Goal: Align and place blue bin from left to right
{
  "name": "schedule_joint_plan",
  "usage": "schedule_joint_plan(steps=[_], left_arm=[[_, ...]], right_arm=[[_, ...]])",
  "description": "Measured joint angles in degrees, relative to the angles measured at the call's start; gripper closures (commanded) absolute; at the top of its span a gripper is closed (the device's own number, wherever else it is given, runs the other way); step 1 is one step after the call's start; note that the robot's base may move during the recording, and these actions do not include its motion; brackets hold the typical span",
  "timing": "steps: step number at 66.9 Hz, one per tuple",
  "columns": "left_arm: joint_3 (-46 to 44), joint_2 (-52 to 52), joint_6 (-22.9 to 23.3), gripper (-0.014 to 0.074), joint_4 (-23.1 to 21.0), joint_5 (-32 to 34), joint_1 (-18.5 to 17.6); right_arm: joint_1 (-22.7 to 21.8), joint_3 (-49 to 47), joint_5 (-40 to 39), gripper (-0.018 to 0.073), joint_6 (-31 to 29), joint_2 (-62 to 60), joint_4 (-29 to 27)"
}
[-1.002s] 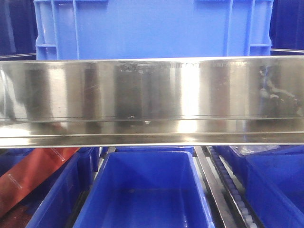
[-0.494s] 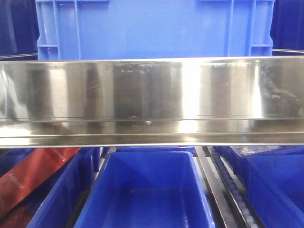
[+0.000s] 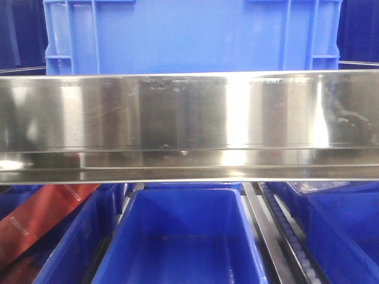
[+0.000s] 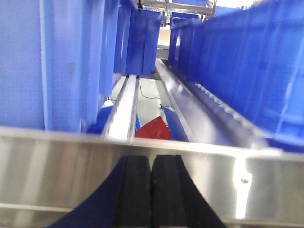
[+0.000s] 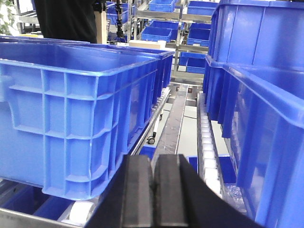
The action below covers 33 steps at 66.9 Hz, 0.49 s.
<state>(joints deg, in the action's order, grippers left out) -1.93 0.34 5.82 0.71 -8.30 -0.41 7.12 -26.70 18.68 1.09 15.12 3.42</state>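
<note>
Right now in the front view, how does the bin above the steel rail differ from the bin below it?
The blue bin above shows its outer wall with vertical ribs; the lower bin shows its open, empty inside. The upper spans more of the frame than the lower. Both are bright blue plastic, separated by the steel rail.

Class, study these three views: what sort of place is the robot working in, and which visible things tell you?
Probably a warehouse or parts store: many identical bins like the blue bin, a steel rack rail fronting the shelf, and a roller track running between bin rows.

Shiny steel rail (image 3: 189, 124) across the front; below it, an open blue tub (image 3: 183, 236) and, at left, possibly a red bag (image 3: 41, 219).
</note>
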Motion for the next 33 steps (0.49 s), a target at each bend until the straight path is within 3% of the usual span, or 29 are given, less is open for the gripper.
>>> schedule_joint_plan(steps=[13, 33], left_arm=[[1.96, 0.0, 0.0, 0.0707, 0.01, 3.94, 0.05], [1.99, 0.0, -0.11, 0.0707, 0.01, 4.28, 0.05]], right_arm=[[0.0, 0.0, -0.1, 0.0634, 0.0, 0.0, 0.0], [0.0, 0.0, -0.1, 0.0634, 0.0, 0.0, 0.0]])
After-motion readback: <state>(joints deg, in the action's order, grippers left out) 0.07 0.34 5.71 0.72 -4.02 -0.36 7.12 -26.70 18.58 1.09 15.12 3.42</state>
